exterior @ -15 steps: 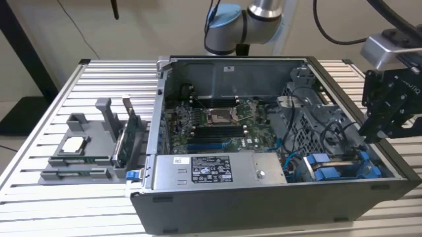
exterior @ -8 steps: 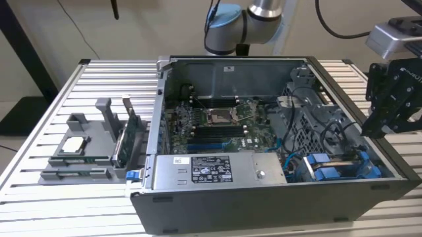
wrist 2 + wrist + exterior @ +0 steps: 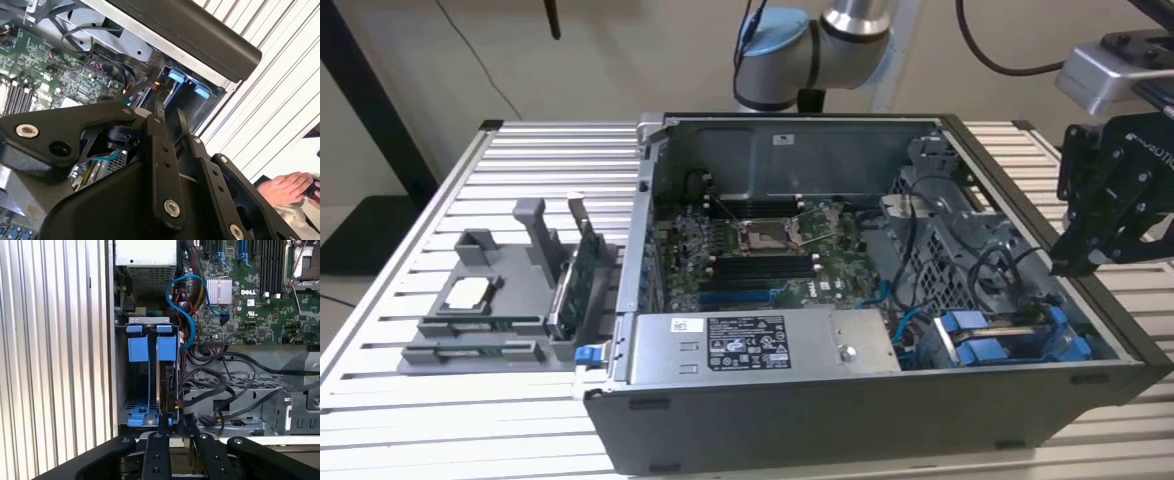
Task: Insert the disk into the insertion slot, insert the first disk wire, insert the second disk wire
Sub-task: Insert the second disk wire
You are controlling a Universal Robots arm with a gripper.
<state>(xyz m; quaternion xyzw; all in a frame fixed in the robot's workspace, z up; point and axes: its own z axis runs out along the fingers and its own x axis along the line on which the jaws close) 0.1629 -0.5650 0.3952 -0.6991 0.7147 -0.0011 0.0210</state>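
Observation:
The disk (image 3: 169, 382) stands on edge in the insertion slot (image 3: 145, 320), its blue carrier tabs (image 3: 166, 347) level with those of the carrier beside it. In the exterior view the slot (image 3: 1007, 335) sits at the case's near right corner. My gripper (image 3: 176, 417) hovers just past the disk's end, fingers a narrow gap apart with nothing seen between them. It hangs above the case's right wall (image 3: 1063, 268). Black cables (image 3: 215, 385) and a blue cable (image 3: 192, 295) lie beside the bay. I cannot tell which are the disk wires. The gripper (image 3: 170, 111) points toward the blue tabs (image 3: 177, 77).
The open computer case (image 3: 854, 430) lies on a slatted metal table (image 3: 520, 160). A labelled power-supply box (image 3: 747, 345) and the motherboard (image 3: 761, 250) fill its middle. A grey fixture with parts (image 3: 494, 300) stands at the exterior view's left. A person's hand (image 3: 287, 187) rests beyond the table.

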